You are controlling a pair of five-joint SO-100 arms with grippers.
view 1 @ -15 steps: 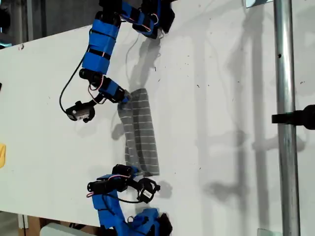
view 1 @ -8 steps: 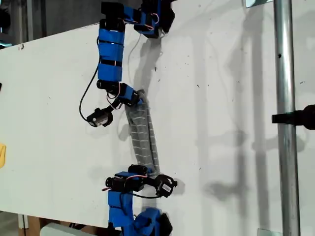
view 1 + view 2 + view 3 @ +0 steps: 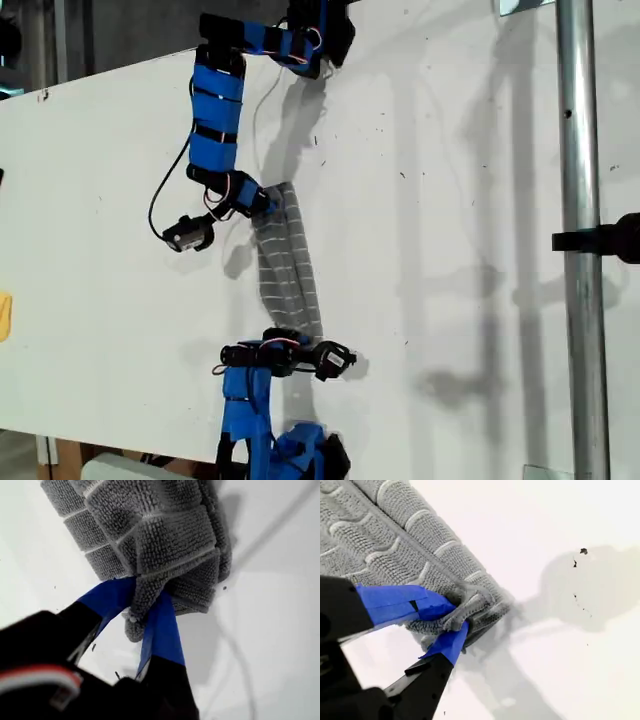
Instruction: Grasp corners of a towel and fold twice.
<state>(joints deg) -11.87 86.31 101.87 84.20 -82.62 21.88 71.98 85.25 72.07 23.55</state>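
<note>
In the exterior view, the towel [image 3: 288, 270] lies on the white tabletop [image 3: 450, 250] as a narrow, bunched strip, a little to the exterior view's left of centre. It runs from an upper end near one blue arm [image 3: 215, 110] down to a lower end at another blue arm [image 3: 245, 400]. Each arm has its jaws at one end of the strip, but from here the jaws are too small to show their hold, and nothing tells which arm is which. A metal pole [image 3: 575, 250] stands well apart at the exterior view's right.

The first wrist view supplies that missing detail. My first gripper [image 3: 147, 597] has its two blue jaws closed tight on a gathered corner [image 3: 135, 620] of the towel [image 3: 150, 530]. A nub of grey pile pokes out between them, and the rest of the cloth hangs off in folded, striped layers over the bare tabletop.

The second wrist view shows the other end. My second gripper [image 3: 456, 617] has its jaws nearly together, pinching a crumpled corner [image 3: 470, 605] of the towel [image 3: 395, 535]. The cloth here is doubled over in long ridges. Its shadow and a few dark specks [image 3: 583, 551] mark the tabletop beside it.
</note>
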